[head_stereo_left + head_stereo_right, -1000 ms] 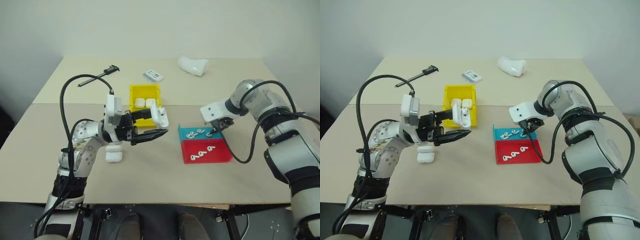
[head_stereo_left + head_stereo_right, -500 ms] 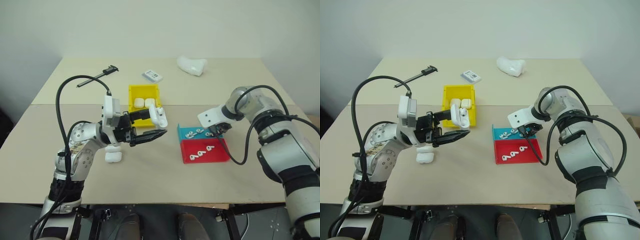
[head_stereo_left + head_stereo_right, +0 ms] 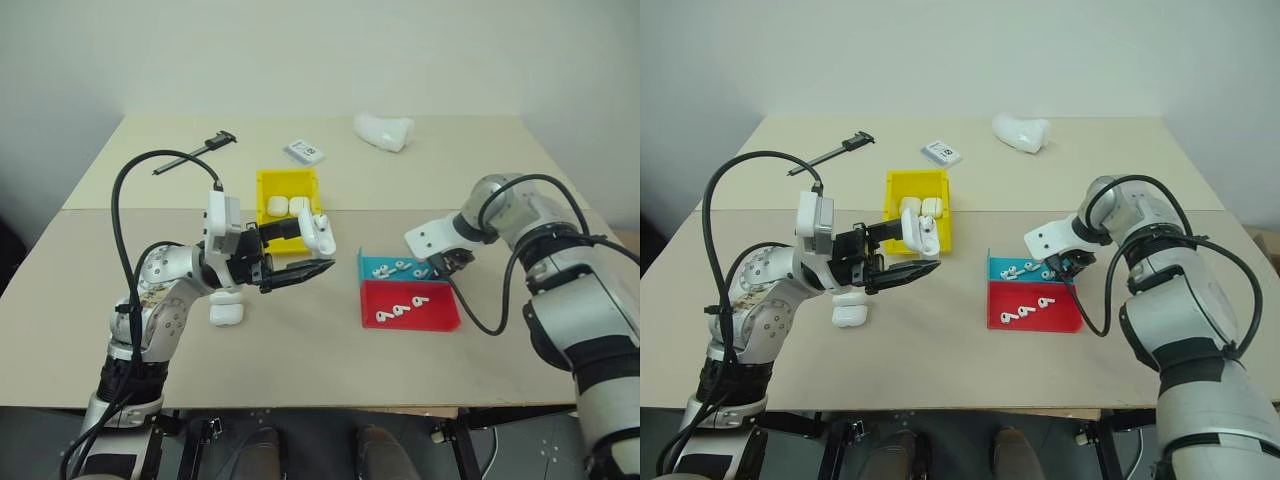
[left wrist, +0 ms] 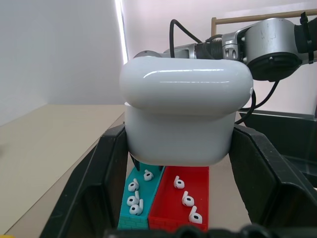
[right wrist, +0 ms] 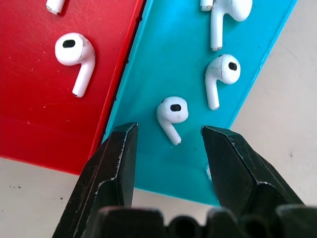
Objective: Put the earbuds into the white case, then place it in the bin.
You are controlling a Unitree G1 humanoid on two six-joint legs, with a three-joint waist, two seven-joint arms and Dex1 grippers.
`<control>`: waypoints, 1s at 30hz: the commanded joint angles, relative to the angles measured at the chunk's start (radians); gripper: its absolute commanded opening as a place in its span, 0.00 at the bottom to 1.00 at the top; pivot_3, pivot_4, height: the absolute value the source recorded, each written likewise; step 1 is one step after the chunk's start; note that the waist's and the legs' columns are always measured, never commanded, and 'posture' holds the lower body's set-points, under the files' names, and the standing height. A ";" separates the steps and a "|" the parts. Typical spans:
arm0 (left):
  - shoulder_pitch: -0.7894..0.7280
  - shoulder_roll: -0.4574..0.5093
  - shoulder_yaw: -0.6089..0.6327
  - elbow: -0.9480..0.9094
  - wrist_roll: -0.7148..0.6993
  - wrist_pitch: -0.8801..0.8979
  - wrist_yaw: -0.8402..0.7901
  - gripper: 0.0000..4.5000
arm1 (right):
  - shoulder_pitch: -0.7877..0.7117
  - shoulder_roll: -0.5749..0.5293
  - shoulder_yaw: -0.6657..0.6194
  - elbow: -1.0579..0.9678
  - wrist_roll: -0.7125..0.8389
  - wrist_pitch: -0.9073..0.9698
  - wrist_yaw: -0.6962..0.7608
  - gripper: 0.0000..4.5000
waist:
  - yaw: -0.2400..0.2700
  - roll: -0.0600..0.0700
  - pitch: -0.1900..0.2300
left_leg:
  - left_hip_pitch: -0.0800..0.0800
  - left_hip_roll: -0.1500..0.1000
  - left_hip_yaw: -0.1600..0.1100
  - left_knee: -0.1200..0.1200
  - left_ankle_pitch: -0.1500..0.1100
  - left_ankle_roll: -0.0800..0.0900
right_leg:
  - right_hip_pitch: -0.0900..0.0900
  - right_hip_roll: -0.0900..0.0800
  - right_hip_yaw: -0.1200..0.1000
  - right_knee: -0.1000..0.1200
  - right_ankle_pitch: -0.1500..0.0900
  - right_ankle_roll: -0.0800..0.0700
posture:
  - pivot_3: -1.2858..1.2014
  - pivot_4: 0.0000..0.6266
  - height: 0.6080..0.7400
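White case (image 4: 184,114) is sitting pinched in my left gripper (image 3: 300,250), centre-left of the frame, just below the yellow bin (image 3: 290,183). I'm hovering my right gripper (image 5: 168,148), fingers spread, over an earbud (image 5: 172,113) in the blue tray (image 3: 372,268), centre-right.

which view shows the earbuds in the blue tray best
The right wrist view: the earbuds lie large on the blue tray, between the open right gripper fingers. Head and left wrist views show them tiny.
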 commanded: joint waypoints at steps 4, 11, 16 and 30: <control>-0.020 0.004 0.006 -0.025 -0.015 -0.006 -0.003 0.62 | 0.003 -0.011 -0.048 -0.043 0.022 0.008 -0.004 0.57 | 0.000 0.000 0.000 | 0.000 0.000 0.000 0.000 0.000 0.000 | 0.000 0.000 0.000 0.000 0.000 0.000 | 0.52 0.24 1.00; -0.019 0.002 0.005 -0.027 -0.014 -0.006 -0.001 0.62 | 0.007 0.008 -0.047 -0.037 0.011 -0.002 -0.009 0.57 | -0.001 0.000 0.000 | 0.000 0.000 0.000 0.000 0.000 0.000 | 0.000 0.000 0.000 0.000 0.000 0.000 | 0.52 0.24 1.00; -0.009 0.001 0.006 -0.040 -0.015 -0.005 0.008 0.62 | 0.017 0.022 -0.037 -0.025 -0.001 -0.010 -0.020 0.57 | -0.001 0.000 0.000 | 0.000 0.000 0.000 0.000 0.000 0.000 | 0.000 0.000 0.000 0.000 0.000 0.000 | 0.52 0.24 1.00; 0.018 0.017 0.019 -0.076 -0.020 0.003 0.033 0.62 | 0.027 0.042 -0.025 0.004 -0.039 -0.018 -0.049 0.57 | -0.001 0.000 0.000 | 0.002 0.000 0.000 0.000 0.000 0.000 | 0.002 0.000 0.000 0.000 0.000 0.000 | 0.52 0.24 1.00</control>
